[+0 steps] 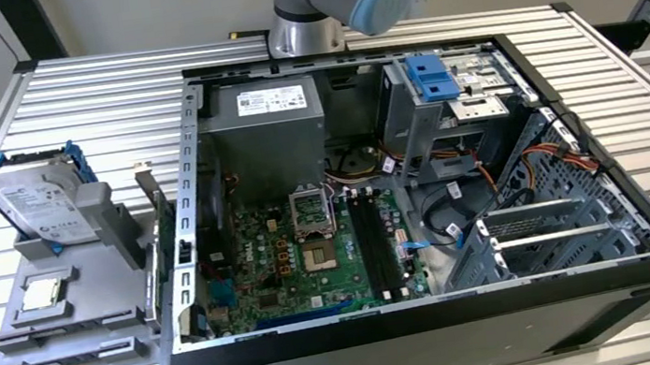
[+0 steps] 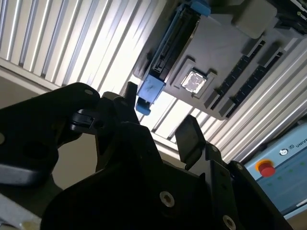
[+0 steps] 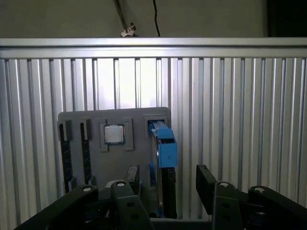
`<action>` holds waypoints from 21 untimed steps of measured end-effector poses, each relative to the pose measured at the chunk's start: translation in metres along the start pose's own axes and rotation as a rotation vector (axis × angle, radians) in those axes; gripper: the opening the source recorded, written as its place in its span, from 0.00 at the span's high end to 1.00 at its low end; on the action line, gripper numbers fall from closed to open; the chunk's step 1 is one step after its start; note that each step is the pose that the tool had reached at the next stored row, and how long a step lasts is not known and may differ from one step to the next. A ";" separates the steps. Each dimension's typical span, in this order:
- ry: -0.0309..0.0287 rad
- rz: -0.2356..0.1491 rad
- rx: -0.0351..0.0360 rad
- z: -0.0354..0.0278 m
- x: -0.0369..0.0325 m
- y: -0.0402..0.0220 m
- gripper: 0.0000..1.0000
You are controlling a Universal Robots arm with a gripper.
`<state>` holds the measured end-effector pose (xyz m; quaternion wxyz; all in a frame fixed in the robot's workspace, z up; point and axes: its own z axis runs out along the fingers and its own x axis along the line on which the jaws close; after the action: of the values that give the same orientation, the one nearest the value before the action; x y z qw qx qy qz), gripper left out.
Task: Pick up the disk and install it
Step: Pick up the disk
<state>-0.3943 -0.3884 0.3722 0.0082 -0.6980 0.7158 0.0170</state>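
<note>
The disk [image 1: 45, 208] stands on edge in a grey holder tray [image 1: 76, 300] at the exterior view's left, beside the open computer case. It is silver with a white label and a blue rail frame. In both wrist views I see it edge-on, by its blue rail [image 3: 164, 146] [image 2: 149, 90]. My gripper [image 3: 168, 184] [image 2: 160, 117] is open above the tray. Its two black fingers [image 3: 206, 184] straddle the disk's line in the picture, apart from it and with nothing between them.
A small square processor chip [image 1: 41, 294] [image 3: 114, 134] lies in the tray next to the disk. The open case [image 1: 443, 309] holds a motherboard, a grey power-supply box [image 1: 267, 124] and a drive bay with a blue part [image 1: 430, 76]. The arm's base [image 1: 316, 14] stands behind the case.
</note>
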 end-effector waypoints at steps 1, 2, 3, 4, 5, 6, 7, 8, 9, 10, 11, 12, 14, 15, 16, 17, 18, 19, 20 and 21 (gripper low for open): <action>0.0000 0.000 -0.0001 0.0018 0.0001 -0.0001 0.00; -0.0001 0.000 -0.0001 0.0036 0.0002 -0.0001 0.00; -0.0001 0.000 -0.0002 0.0055 0.0003 -0.0001 0.00; -0.0001 0.000 -0.0001 0.0073 0.0003 -0.0002 0.00; -0.0001 0.000 -0.0002 0.0091 0.0004 -0.0002 0.00; -0.0001 -0.002 -0.0002 0.0110 0.0005 -0.0002 0.00; 0.0000 -0.005 -0.0006 0.0124 0.0005 -0.0002 0.00; 0.0001 -0.011 -0.0009 0.0139 0.0006 -0.0003 0.00; 0.0002 -0.019 -0.0012 0.0154 0.0006 -0.0003 0.00; 0.0002 -0.028 -0.0014 0.0169 0.0007 -0.0002 0.00; 0.0004 -0.037 -0.0017 0.0183 0.0007 -0.0003 0.00; 0.0005 -0.046 -0.0021 0.0196 0.0008 -0.0003 0.00; 0.0007 -0.058 -0.0025 0.0225 0.0009 -0.0003 0.00; 0.0007 -0.059 -0.0025 0.0241 0.0009 -0.0001 0.00; 0.0009 -0.060 -0.0027 0.0255 0.0009 0.0001 0.00; 0.0009 -0.061 -0.0027 0.0270 0.0010 0.0003 0.00; 0.0011 -0.062 -0.0027 0.0286 0.0010 0.0005 0.00; 0.0011 -0.063 -0.0027 0.0302 0.0011 0.0008 0.00; 0.0013 -0.063 -0.0027 0.0320 0.0011 0.0011 0.00; 0.0013 -0.064 -0.0027 0.0337 0.0011 0.0014 0.00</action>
<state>-0.3961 -0.3882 0.3385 0.0074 -0.7204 0.6933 0.0172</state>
